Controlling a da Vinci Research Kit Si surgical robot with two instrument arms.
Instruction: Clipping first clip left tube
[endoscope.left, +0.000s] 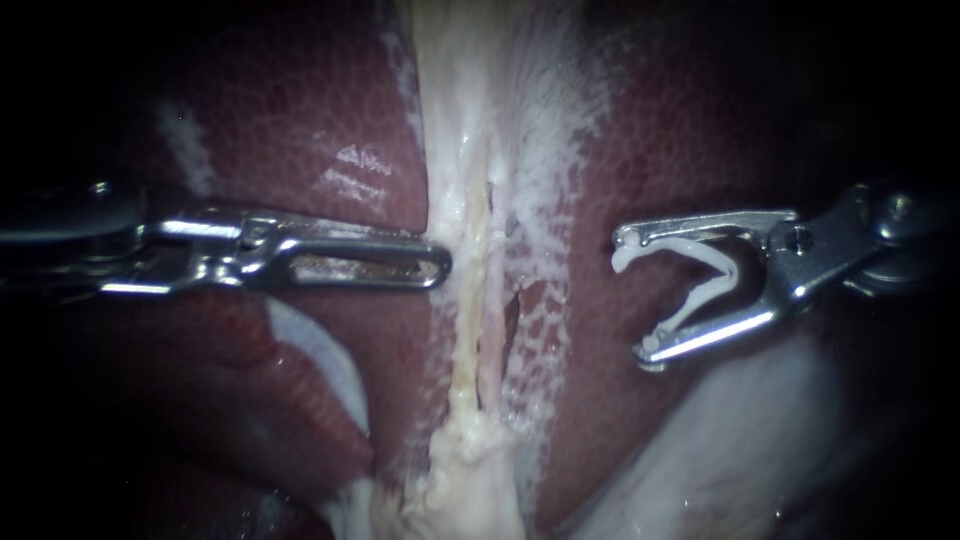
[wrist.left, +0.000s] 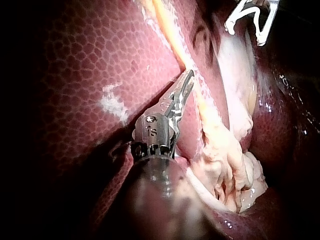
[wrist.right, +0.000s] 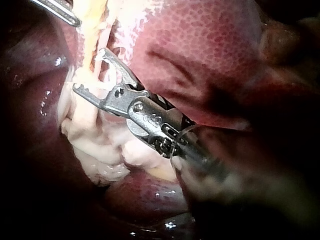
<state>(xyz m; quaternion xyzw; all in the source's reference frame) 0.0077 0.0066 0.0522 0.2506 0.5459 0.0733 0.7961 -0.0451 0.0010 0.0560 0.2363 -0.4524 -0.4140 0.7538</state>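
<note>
Two instruments flank the pale tube on the liver: the left instrument, jaws together, has its tip at the tube's left edge. Well clear over bare liver, the right instrument has jaws wide, cradling a white clip (both jaws touch it).

No word, label, brand or sign legible anywhere but on the left instrument. Only a few dark letters on the metal joint block of the left instrument, just behind the jaws, in the left wrist view: "is"; can't make out what the rest of the marking says. No lettering to be seen on the right instrument, on the white clip in its jaws, or on the liver.
</note>
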